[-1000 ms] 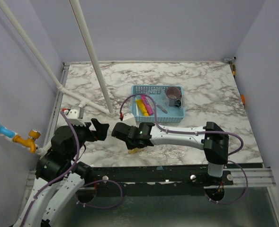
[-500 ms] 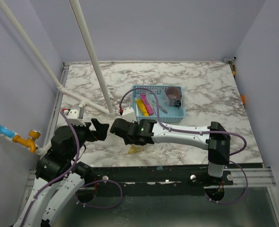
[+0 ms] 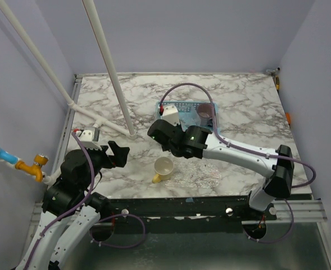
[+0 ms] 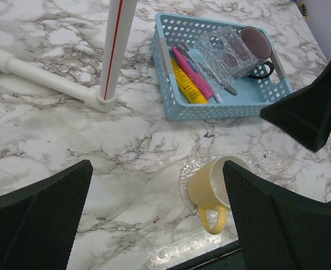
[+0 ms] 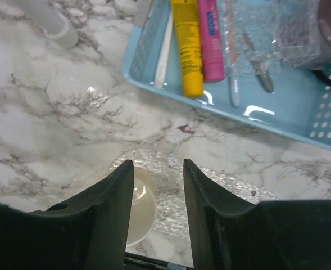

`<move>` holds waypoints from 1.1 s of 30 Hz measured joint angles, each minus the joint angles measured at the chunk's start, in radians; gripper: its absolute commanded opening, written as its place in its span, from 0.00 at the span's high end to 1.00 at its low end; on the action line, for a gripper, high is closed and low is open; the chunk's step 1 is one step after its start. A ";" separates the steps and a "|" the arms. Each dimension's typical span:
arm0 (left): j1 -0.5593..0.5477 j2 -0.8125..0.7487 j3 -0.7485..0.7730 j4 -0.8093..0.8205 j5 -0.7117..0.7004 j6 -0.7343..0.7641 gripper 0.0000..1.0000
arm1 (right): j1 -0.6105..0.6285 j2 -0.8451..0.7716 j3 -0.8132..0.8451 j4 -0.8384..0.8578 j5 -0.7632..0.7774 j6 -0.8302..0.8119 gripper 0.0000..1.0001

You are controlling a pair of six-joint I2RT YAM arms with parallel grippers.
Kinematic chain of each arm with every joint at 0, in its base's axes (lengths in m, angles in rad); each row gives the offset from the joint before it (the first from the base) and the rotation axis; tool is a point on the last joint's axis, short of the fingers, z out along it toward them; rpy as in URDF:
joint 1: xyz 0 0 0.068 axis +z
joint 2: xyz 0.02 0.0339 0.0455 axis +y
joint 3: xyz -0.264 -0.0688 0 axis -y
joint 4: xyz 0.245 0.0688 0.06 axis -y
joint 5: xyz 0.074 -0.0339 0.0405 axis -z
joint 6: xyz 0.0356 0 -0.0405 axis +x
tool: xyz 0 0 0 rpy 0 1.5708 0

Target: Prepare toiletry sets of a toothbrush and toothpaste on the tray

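Toothpaste tubes, one pink [image 5: 212, 39] and one yellow [image 5: 187, 45], lie touching side by side on the floor of the blue tray [image 4: 227, 109]. We take that tray as our landmark. A pale brush [image 5: 231, 62] lies just beside the pink tube, on the side away from the yellow one. A grey brush [image 5: 261, 70] comes next, partly under a piece of crinkled clear plastic [image 4: 227, 50]. A purple mug [image 4: 255, 42] fills the tray's far right corner.

On the bench [image 3: 244, 95], near the front of the tray, a yellow mug [image 4: 213, 188] stands upright on a clear plastic sheet [image 5: 210, 185].

We see the right end effector [image 5: 158, 169] above that mug, just in front of the tray. Its fingers stand moderately apart and hold nothing. The left end effector [image 4: 157, 164] hangs to the left of the tray and nearer to us, well apart from it. Its fingers are spread wide and are empty. A white pipe [image 4: 113, 50] stands on the bench just left of the tray.
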 measured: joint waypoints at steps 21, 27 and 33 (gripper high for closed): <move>0.000 0.016 0.000 0.000 0.000 0.000 0.01 | -0.538 -0.045 -0.059 0.188 -0.120 -0.166 0.56; 0.000 0.020 0.000 0.000 0.000 0.000 0.01 | -0.616 0.065 -0.047 0.244 -0.176 -0.157 0.56; 0.000 0.020 0.000 0.000 0.000 0.000 0.01 | -0.673 0.162 0.001 0.270 -0.220 -0.135 0.56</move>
